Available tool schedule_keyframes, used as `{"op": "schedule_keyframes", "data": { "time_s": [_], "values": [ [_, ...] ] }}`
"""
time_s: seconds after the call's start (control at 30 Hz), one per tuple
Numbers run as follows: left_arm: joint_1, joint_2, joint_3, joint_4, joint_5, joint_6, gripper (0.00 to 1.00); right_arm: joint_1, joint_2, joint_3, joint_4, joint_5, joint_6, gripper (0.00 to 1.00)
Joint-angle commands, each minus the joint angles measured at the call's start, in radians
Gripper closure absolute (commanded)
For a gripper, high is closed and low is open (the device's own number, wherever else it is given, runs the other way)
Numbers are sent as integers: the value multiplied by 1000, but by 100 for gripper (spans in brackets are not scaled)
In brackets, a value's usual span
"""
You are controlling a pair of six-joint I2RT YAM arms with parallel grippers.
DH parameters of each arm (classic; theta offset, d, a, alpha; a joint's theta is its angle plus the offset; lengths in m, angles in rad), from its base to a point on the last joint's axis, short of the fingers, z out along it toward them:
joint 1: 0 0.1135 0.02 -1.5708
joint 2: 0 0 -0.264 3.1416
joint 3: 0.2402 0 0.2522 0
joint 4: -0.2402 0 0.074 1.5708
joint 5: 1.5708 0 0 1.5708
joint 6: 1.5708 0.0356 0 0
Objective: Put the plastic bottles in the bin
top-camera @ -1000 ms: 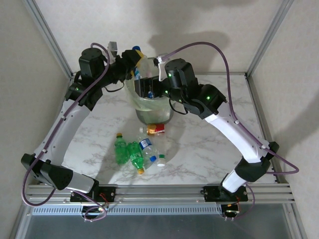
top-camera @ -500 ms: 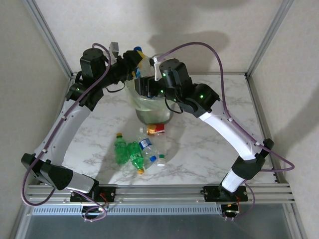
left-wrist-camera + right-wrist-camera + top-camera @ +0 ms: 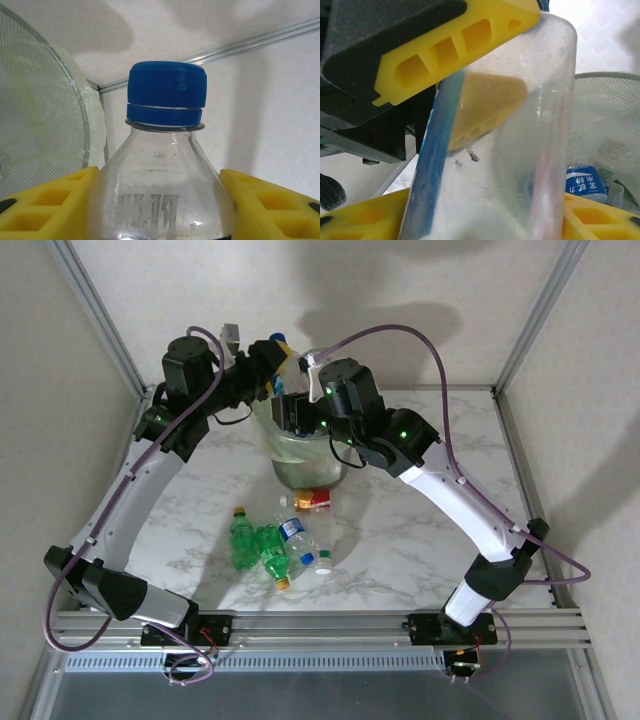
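Partly cropped bottle (image 3: 162, 185) between left jaws

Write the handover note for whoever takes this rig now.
Left gripper: shut on clear plastic bottle with blue cap, raised at the rim of the round grey metal bin with pale green liner.
Right gripper: shut on the same bottle's body.
Done: bin holds bottles, including a blue-labelled bottle.
To do: bin this one, then the red-labelled bottle and green and clear bottles on the white marble table.

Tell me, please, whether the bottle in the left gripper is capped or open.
Capped: a blue cap sits on the neck of the clear bottle.
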State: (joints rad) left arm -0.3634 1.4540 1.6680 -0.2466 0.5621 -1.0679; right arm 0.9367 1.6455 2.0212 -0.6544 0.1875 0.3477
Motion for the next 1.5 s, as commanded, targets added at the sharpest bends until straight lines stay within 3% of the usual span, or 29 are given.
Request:
{"op": "schedule_keyframes", "data": {
  "time_s": [0.0,0.07,0.17,0.57,0.93,1.13,1.37,1.47],
  "values": [
    [-8,10,19,40,27,0,40,2,-33,-8,48,26,8,41],
    [-8,14,21,43,24,0,28,1,-36,-12,49,28,10,41],
    [-8,13,23,58,12,0,1,1,-38,-16,48,34,7,41],
    [53,-4,99,6,-68,73,1,-12,-45,-33,21,127,29,43],
    [92,-22,53,-101,-155,135,0,-107,-105,-128,42,126,108,45],
    [95,-76,65,-184,-282,235,0,-170,-113,-178,18,115,154,45],
    [97,-214,-10,-308,-581,320,0,-233,-85,-218,0,86,171,45],
    [98,-284,-82,-314,-651,329,0,-237,-48,-187,-7,71,156,45]
  ]
}}
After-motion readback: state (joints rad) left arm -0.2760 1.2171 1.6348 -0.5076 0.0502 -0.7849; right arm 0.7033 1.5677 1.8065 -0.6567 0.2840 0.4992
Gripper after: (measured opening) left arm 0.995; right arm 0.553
